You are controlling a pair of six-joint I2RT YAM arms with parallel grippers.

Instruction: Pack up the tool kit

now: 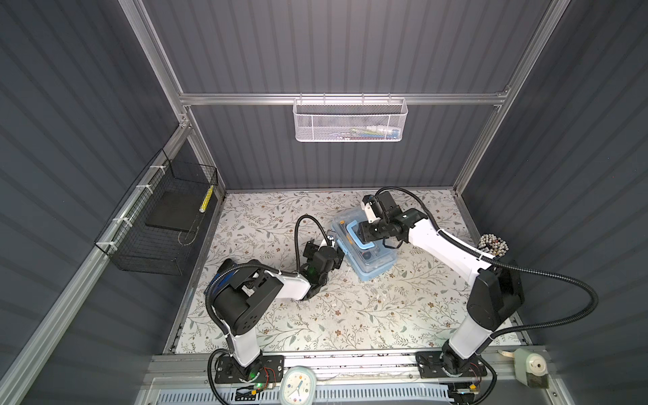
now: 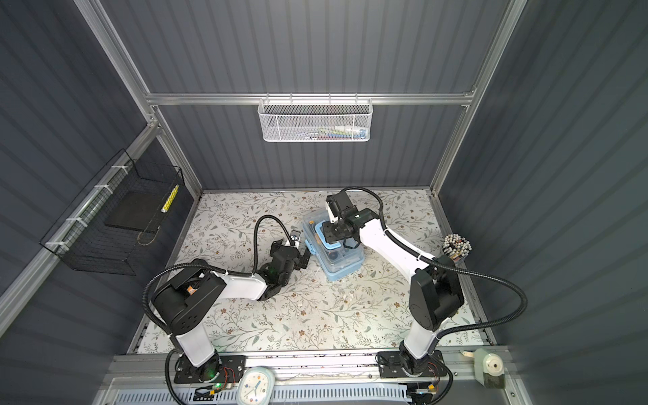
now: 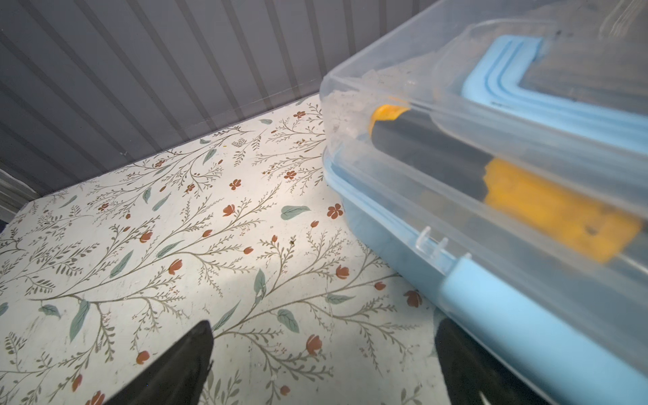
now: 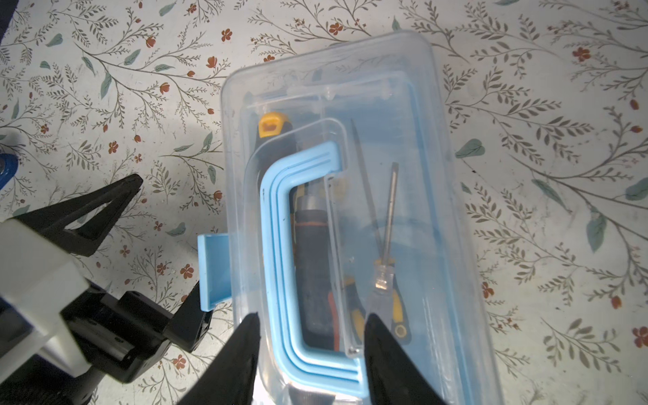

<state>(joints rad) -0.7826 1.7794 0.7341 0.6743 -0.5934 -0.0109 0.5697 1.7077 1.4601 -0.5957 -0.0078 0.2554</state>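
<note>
The tool kit (image 1: 377,266) (image 2: 345,266) (image 3: 491,196) (image 4: 420,157) lies on the floral table with its clear lid down. Screwdrivers (image 4: 387,238) and a black-orange handle (image 4: 312,266) show through the lid. My right gripper (image 4: 312,326) (image 1: 361,233) hangs over the lid, jaws partly open on either side of one end of the blue C-shaped handle (image 4: 277,228), very close to it. My left gripper (image 3: 322,336) (image 4: 168,242) hovers wide open above the table beside the case. One of its fingertips (image 4: 198,301) is at the blue side latch (image 4: 214,266).
A white mesh basket (image 1: 350,122) hangs on the back wall and a black wire basket (image 1: 154,228) on the left wall. A cup of pens (image 1: 492,245) stands at the table's right edge. A clock (image 1: 297,385) and a pencil sharpener (image 1: 531,371) sit on the front rail.
</note>
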